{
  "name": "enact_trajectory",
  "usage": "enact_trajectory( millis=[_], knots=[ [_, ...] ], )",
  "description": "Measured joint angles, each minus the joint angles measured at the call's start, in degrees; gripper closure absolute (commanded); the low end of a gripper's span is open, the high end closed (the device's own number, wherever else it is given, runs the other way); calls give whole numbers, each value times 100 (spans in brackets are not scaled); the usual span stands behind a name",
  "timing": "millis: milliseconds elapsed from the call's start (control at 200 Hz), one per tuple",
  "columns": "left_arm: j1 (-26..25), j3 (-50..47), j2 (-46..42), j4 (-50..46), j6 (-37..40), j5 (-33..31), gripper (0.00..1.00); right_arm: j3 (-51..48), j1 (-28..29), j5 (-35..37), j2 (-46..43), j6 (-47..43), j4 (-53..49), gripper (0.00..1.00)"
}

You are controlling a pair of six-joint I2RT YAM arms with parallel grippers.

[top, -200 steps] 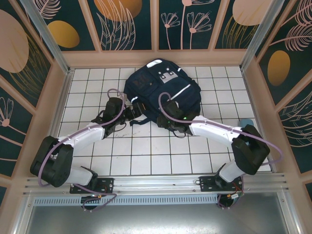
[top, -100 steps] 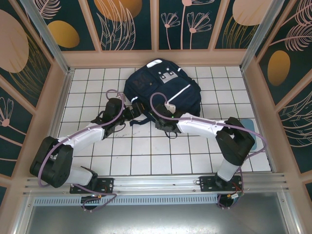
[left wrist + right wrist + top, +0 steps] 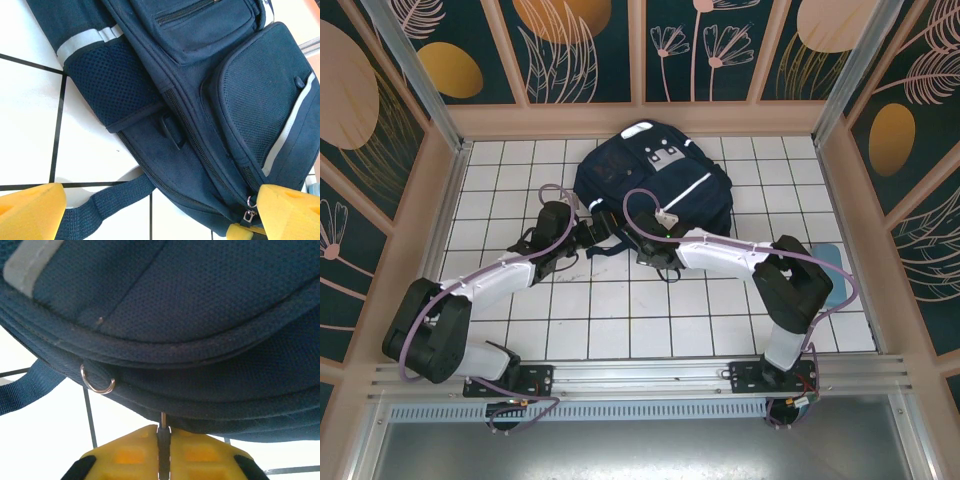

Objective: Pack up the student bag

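Surface (image 3: 620, 330): white square tiles, dark grid lines, evenly lit, soft shadows only. Back wall (image 3: 580, 50) at 12 o'clock: dark teal panels with pale leaf and flower line-drawings and orange ovals, set in peach-coloured frames. Left wall (image 3: 360, 150) at 9 and right wall (image 3: 920, 150) at 3: same pattern. Grey metal posts (image 3: 415, 75) at 11 and 1. Aluminium rail (image 3: 640, 378) along the 6 o'clock edge; slotted strip (image 3: 640, 410) and plain grey sheet (image 3: 640, 450) beyond it.
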Motion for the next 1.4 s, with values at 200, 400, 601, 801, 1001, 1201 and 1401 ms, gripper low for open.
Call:
enact_trajectory(
  millis=[200, 400, 601, 801, 1001, 1201, 1401],
  knots=[
    [0, -2, 103, 179, -144, 240, 9, -116, 0, 26, -144, -234, 35, 100],
    [-2, -81, 697, 1419, -852, 1082, 31, -616, -70, -398, -765, -1360, 549, 100],
    [-35, -87, 1357, 2260, -1506, 1659, 50, -691, -120, -997, -1014, -2026, 994, 100],
    [-68, -85, 1543, 2929, -2009, 1867, 59, -748, -160, -1370, -1043, -2251, 1276, 100],
    [-85, -85, 1845, 3263, -2304, 1961, 63, -752, -199, -1440, -1045, -2291, 1283, 100],
    [-111, -87, 1941, 3475, -2544, 1952, 72, -761, -205, -1440, -1043, -2291, 1283, 100],
    [-111, -111, 2057, 3672, -2758, 1950, 65, -787, -212, -1436, -1047, -2291, 1285, 100]
  ],
)
